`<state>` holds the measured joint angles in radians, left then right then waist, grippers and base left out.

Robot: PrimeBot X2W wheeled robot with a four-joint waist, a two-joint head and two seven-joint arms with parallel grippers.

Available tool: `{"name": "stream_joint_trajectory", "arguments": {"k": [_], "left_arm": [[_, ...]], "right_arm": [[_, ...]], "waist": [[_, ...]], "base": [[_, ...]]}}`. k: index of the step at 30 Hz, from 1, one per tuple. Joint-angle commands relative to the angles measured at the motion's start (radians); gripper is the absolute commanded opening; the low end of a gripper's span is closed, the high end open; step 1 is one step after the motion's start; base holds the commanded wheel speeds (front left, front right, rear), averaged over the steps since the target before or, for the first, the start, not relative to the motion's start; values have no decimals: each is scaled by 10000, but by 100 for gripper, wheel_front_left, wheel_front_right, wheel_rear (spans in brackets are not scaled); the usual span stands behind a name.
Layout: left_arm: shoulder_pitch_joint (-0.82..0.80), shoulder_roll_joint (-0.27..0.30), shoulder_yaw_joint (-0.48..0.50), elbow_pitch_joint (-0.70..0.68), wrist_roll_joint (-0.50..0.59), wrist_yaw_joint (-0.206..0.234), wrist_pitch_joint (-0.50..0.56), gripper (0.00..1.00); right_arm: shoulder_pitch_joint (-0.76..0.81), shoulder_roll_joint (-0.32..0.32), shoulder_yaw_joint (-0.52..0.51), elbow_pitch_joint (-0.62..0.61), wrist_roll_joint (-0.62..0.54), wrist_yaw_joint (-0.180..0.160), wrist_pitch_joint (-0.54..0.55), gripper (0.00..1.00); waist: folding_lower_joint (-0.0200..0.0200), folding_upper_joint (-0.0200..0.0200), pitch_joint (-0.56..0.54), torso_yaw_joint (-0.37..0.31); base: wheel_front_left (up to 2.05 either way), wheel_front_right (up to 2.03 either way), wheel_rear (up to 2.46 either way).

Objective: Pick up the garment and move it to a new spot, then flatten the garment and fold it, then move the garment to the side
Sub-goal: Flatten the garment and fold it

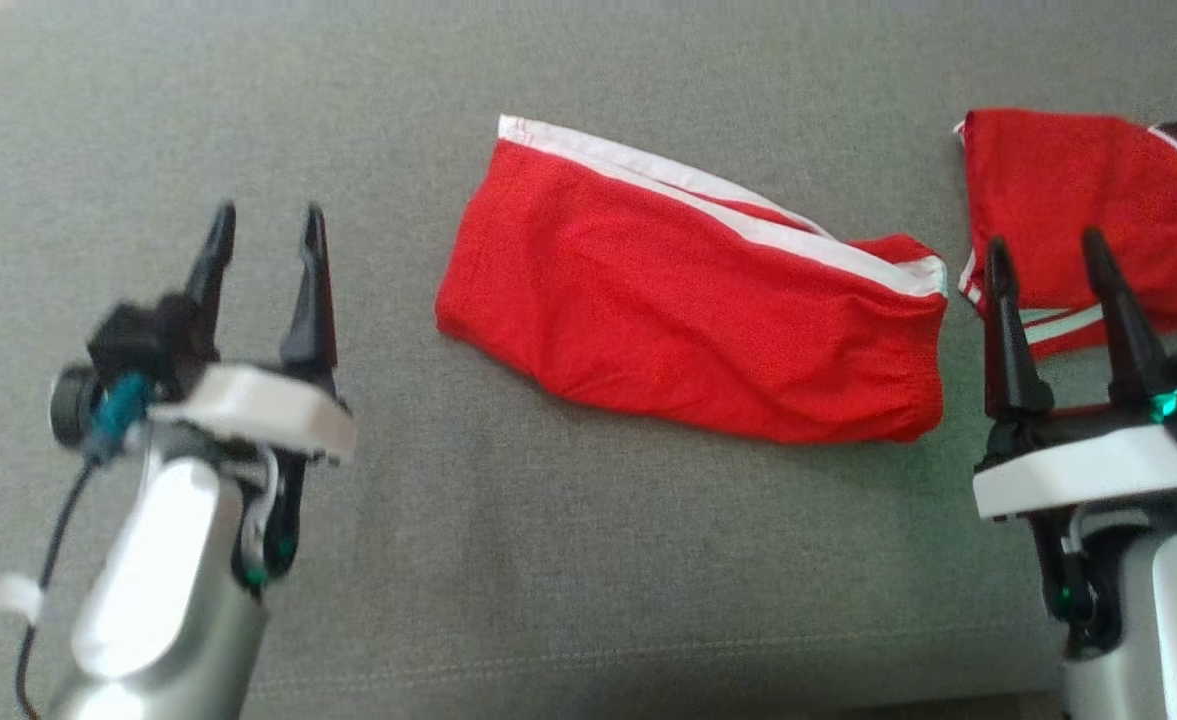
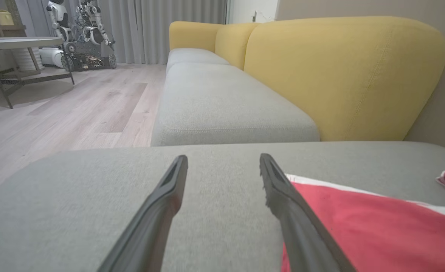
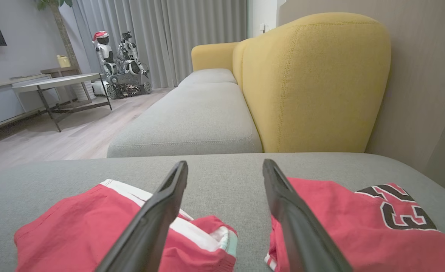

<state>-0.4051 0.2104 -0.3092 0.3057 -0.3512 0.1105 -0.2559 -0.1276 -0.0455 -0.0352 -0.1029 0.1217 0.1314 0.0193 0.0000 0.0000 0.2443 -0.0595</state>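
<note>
Garment: we take the red shorts (image 1: 688, 300) with the white side stripe as the task's thing. They lie folded into a compact slab near the middle of the grey cushion (image 1: 548, 560).
Neighbour: a red jersey (image 1: 1078, 190) with dark numerals lies just to the right of the shorts, with a narrow strip of cushion between the two.
Left gripper (image 1: 268, 215): fingers spread, nothing between them, over bare cushion to the left of the shorts.
Right gripper (image 1: 1045, 242): fingers spread and empty, near the gap between the shorts and the jersey.
Stage (our judgement): the fold looks done. The move to the side is what seems left.
Risk 1: if we pinch only the top layer, the fold would open as the cloth lifts.
Risk 2: the right fingers sit close to the jersey's hem — a closing grasp there could catch the wrong cloth or drag both.
Risk 3: if the two arms lift or travel unevenly, the slab would skew and the stripe edge would slide off square.
Risk 4: dragging rather than lifting — the cushion's nap may bunch the lower layer.
</note>
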Motion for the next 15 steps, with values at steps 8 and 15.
{"name": "stream_joint_trajectory", "arguments": {"k": [8,15], "left_arm": [[796,506,140,-820,196,186,46,100],[920,597,85,-917,138,161,120,100]], "right_arm": [[258,-47,233,-289,-153,-7,223,100],[311,-47,212,-301,-123,-7,230,100]], "waist": [[0,0,-337,126],[0,0,-377,152]], "base": [[0,0,0],[0,0,0]]}}
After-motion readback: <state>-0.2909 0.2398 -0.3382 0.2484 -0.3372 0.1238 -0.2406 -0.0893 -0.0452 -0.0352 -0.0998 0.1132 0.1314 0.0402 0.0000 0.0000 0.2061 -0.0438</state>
